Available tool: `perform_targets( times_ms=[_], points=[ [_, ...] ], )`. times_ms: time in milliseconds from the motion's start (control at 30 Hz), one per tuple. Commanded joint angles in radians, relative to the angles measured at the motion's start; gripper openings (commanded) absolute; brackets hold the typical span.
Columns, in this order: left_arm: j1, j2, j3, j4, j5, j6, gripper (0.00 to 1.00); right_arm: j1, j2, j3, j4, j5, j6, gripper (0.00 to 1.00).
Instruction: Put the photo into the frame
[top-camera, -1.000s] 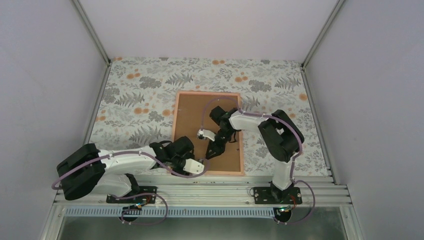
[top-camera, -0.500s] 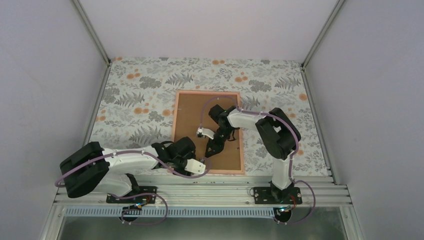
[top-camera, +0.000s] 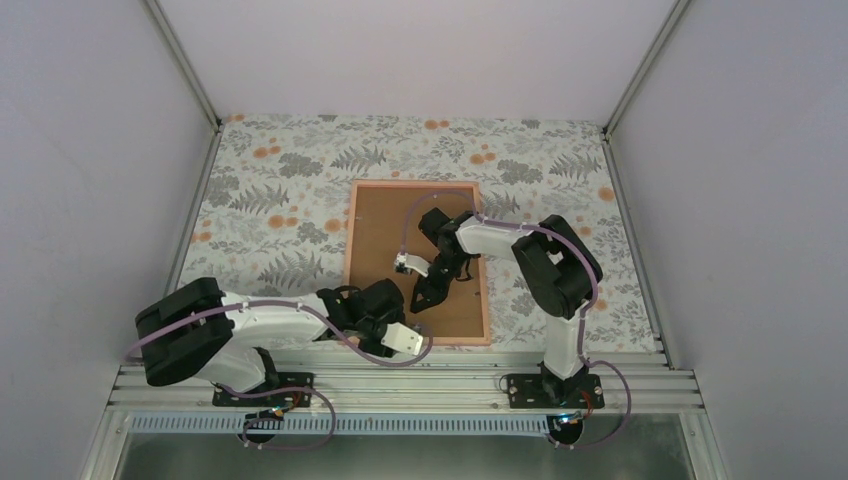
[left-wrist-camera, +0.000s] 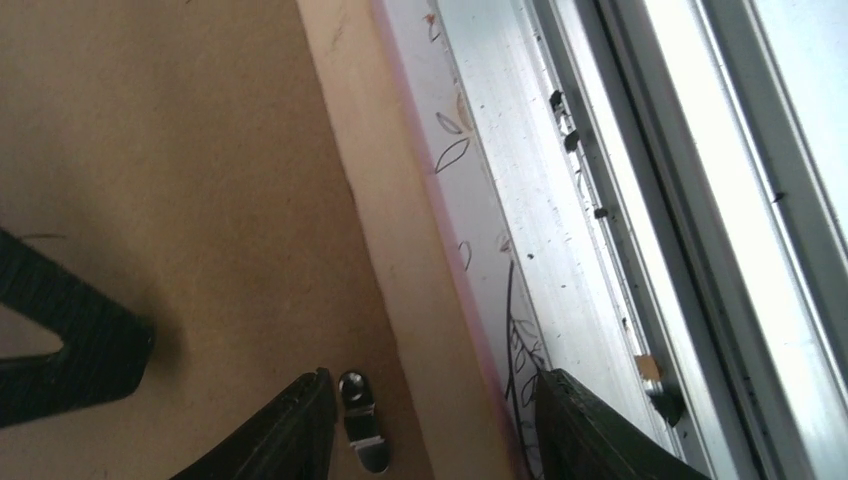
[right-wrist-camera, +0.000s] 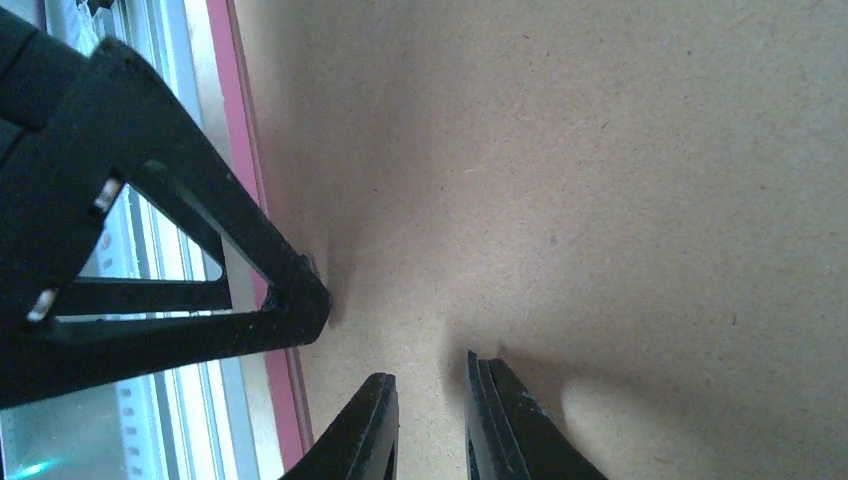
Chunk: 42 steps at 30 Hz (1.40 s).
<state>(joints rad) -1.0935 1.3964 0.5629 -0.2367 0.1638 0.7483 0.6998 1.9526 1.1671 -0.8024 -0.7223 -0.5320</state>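
The frame (top-camera: 486, 290), pink-orange, lies on the table with a brown backing board (top-camera: 385, 240) filling it. The photo is hidden. My left gripper (top-camera: 408, 340) is at the frame's near rail (left-wrist-camera: 400, 250). It is open and straddles that rail, one finger (left-wrist-camera: 290, 430) on the board beside a small metal turn clip (left-wrist-camera: 361, 425), the other finger (left-wrist-camera: 590, 430) over the tablecloth. My right gripper (right-wrist-camera: 430, 420) points down at the board (right-wrist-camera: 600, 200) near its front edge. Its jaws stand a narrow gap apart with nothing between them.
A floral tablecloth (top-camera: 280, 200) covers the table around the frame. Aluminium rails (left-wrist-camera: 640, 200) run along the near edge, just past the frame. White walls close in the left, right and back. The left gripper's fingers (right-wrist-camera: 150, 250) show close beside the right one.
My left gripper has slid a little right and nearer along the frame's front rail. The right gripper's jaws have narrowed slightly, and it has stayed on the board.
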Motion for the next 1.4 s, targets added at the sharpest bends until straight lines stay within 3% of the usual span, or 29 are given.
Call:
perform_targets(
  times_ms=[0,400,667,1367],
  points=[
    [-0.022,0.033,-0.001,-0.042,-0.014,0.01,0.49,0.002,0.045,-0.034,0.072,0.145,0.005,0.21],
    [-0.001,-0.048,-0.048,-0.082,-0.092,-0.036,0.54,0.0,0.031,-0.05,0.079,0.136,0.009,0.2],
    [-0.016,-0.01,-0.019,-0.086,-0.041,-0.027,0.53,0.0,0.032,-0.053,0.083,0.135,0.015,0.2],
    [-0.025,0.009,-0.004,-0.136,0.054,0.019,0.33,-0.002,0.031,-0.064,0.097,0.128,0.021,0.2]
  ],
)
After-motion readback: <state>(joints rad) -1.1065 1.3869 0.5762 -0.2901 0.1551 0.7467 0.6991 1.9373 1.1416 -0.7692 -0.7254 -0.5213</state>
